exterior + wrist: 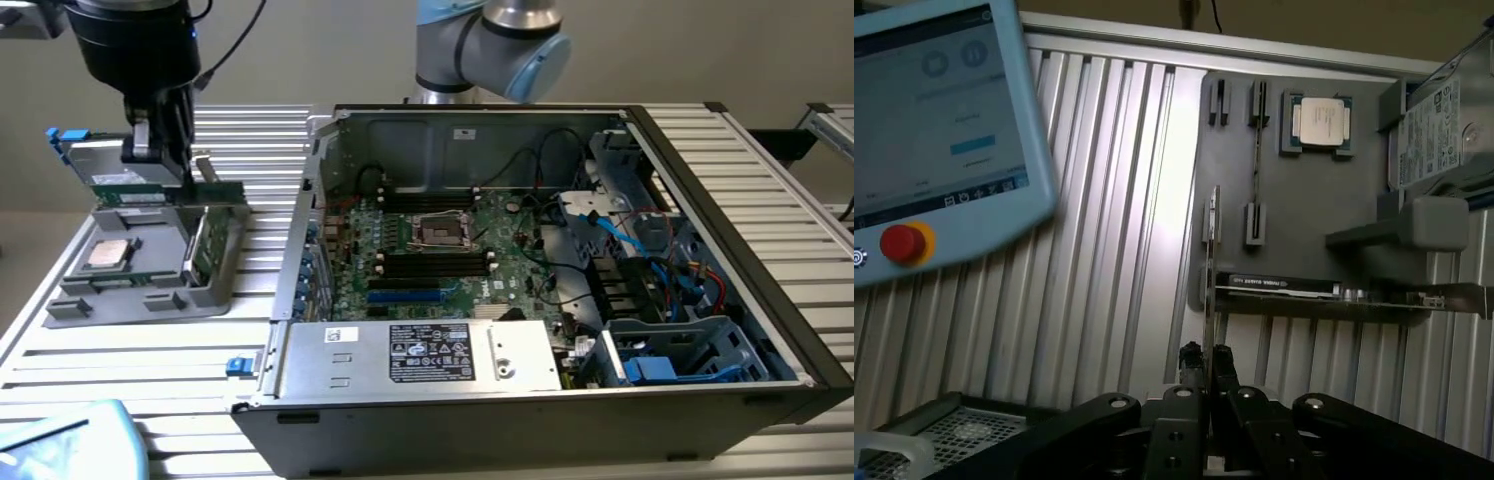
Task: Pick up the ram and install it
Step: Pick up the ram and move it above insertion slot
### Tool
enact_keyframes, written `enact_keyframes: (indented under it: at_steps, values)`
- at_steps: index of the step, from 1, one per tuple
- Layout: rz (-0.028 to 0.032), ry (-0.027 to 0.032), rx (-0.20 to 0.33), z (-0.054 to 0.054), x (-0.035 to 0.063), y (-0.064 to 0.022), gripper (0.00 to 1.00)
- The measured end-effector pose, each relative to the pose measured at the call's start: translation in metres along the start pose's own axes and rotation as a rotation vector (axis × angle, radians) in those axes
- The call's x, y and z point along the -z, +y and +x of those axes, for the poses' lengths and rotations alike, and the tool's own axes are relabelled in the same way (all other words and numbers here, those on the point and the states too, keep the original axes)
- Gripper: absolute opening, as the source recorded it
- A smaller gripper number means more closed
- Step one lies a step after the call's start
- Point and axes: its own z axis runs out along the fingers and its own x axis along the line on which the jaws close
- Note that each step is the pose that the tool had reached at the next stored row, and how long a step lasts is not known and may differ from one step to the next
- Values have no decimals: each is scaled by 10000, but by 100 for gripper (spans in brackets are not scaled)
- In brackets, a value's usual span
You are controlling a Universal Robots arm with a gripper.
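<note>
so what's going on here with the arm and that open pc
The robot arm's gripper is shut on the ram, a thin green stick. It holds it just above the grey holder at the exterior view's left, where a silver processor chip lies. The open computer case sits to the exterior view's right with its motherboard exposed. The ram is not installed there yet.
</note>
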Motion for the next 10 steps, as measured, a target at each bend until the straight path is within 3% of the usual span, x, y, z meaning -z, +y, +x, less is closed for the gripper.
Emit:
enact_keyframes:
  at_steps: [10]
  values:
    - [-44,-87,73,52,182,-352,14]
